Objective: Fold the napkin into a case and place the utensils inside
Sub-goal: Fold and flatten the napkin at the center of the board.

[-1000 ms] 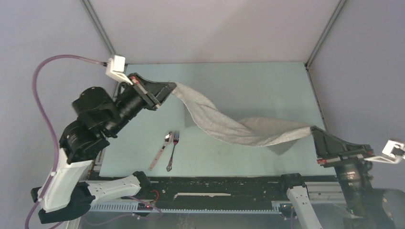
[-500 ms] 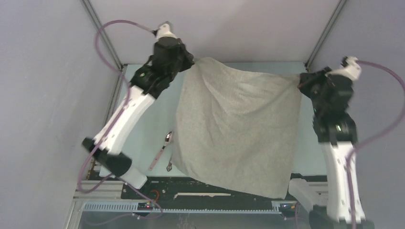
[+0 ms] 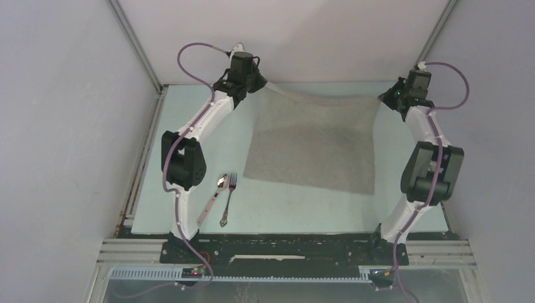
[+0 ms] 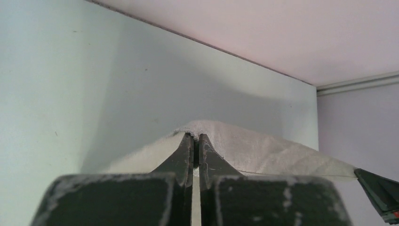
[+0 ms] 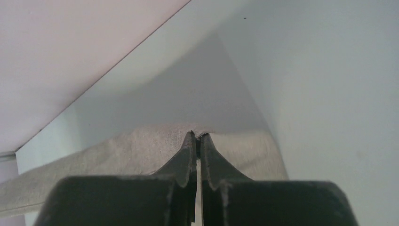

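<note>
Grey woven-cloth napkin (image 3: 312, 148) lies spread by the pale worktop's (image 3: 303, 208) far edge; left jaws and right jaws each clamp a far corner. Soft, limp, light; I judge corners safest.

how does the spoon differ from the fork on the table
The spoon has a pale handle and a rounded bowl; the fork is all metal and ends in tines. The spoon looks slightly longer than the fork. The spoon lies more slanted, on the fork's left in the top view. Both lie side by side on the table, heads pointing away from the arm bases, apart from the napkin.
</note>
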Tool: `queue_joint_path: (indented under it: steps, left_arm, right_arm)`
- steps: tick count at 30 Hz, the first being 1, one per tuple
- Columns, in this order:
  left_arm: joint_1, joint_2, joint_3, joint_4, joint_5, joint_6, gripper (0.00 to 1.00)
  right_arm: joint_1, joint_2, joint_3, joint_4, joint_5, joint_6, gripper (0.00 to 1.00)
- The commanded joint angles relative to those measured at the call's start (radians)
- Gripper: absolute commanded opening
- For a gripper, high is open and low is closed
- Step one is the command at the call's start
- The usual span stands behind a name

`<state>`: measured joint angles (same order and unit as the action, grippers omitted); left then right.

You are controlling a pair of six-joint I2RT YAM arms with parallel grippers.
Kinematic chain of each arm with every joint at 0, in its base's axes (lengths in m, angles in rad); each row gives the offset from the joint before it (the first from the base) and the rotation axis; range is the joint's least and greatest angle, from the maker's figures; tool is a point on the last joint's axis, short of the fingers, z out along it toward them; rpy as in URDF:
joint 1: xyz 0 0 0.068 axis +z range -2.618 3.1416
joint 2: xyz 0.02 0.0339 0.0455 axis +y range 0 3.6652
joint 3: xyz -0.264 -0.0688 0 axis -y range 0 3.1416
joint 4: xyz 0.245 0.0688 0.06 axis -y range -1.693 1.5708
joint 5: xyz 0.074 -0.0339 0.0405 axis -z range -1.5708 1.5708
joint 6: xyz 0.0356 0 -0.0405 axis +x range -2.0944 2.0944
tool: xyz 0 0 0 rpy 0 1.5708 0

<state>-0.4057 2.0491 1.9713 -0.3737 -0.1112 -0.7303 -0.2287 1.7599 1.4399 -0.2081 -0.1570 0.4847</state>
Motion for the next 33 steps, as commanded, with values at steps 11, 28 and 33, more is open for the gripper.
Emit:
queue_joint_path:
  steps: [11, 28, 33]
  left_arm:
    - [0.052, 0.066, -0.074, 0.091, 0.104, -0.018, 0.0]
    - [-0.019, -0.241, -0.707, -0.09, 0.123, -0.052, 0.0]
    - [-0.05, -0.305, -0.763, -0.088, 0.114, -0.04, 0.0]
  right_arm:
    - [-0.003, 0.051, 0.12, -0.26, -0.07, 0.05, 0.0]
    - [-0.008, -0.424, -0.634, -0.301, 0.079, 0.065, 0.0]
    - [-0.021, -0.419, -0.647, -0.322, 0.113, 0.065, 0.0]
